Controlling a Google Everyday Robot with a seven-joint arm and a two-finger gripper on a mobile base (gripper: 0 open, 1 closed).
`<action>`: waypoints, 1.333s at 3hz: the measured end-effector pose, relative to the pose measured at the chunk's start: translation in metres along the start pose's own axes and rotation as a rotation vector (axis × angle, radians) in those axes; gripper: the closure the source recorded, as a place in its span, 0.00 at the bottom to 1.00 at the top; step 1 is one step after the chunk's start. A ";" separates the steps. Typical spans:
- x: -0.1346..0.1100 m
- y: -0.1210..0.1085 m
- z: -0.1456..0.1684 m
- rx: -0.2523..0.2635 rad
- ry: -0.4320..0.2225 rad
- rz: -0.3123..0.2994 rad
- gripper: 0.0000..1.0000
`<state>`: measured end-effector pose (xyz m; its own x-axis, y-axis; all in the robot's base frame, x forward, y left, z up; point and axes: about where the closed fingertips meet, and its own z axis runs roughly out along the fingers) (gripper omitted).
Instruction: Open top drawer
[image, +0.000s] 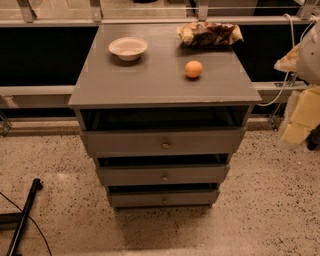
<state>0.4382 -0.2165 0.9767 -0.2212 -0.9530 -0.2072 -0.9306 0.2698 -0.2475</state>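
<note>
The top drawer (162, 142) is the widest grey front of the cabinet, just under the tabletop (150, 85), with a small round brass knob (165, 145) at its centre. A dark gap shows between the drawer front and the tabletop, and the interior is in shadow. My gripper (298, 117) appears as blurred pale yellow and white parts at the right edge of the view. It is to the right of the cabinet, higher than the top drawer, and touches nothing.
Two smaller grey drawers (163, 175) sit below. On top lie a white bowl (128, 48), an orange (193, 69) and a chip bag (209, 34). A rail runs behind. A black stand (22, 220) lies on the speckled floor at left.
</note>
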 end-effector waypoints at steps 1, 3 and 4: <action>0.000 0.000 0.000 0.000 0.000 0.000 0.00; -0.033 0.025 0.083 -0.013 -0.144 -0.187 0.00; -0.033 0.029 0.088 0.019 -0.143 -0.328 0.00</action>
<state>0.4446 -0.1651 0.8931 0.1330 -0.9606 -0.2441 -0.9392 -0.0435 -0.3406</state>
